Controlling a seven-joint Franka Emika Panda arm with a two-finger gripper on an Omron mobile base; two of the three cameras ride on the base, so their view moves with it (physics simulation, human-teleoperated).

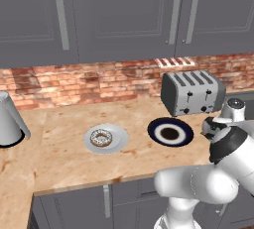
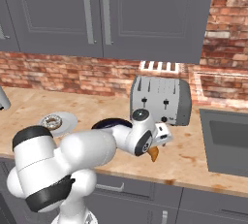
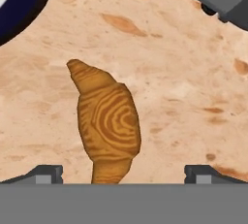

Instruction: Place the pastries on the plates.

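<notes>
The white-iced ring doughnut (image 1: 101, 138) lies on the light grey plate (image 1: 119, 143). To its right the navy-rimmed plate (image 1: 170, 133) stands bare on the counter. The golden-brown croissant (image 3: 109, 126) lies on the counter to the right of that plate, and its tip (image 2: 153, 153) pokes out beneath my hand. My gripper (image 3: 123, 174) hangs open just over the croissant's near end. One fingertip (image 3: 46, 173) stands on either side of the pastry, well apart from it. The navy plate's rim (image 3: 19, 9) shows nearby in the hand view.
A silver toaster (image 1: 192, 92) stands against the brick wall behind the navy plate, close to my hand. A grey kettle (image 1: 10, 119) sits at the far left. A grey sink (image 2: 227, 140) lies to the right. The counter's front edge (image 1: 89, 186) runs just below the plates.
</notes>
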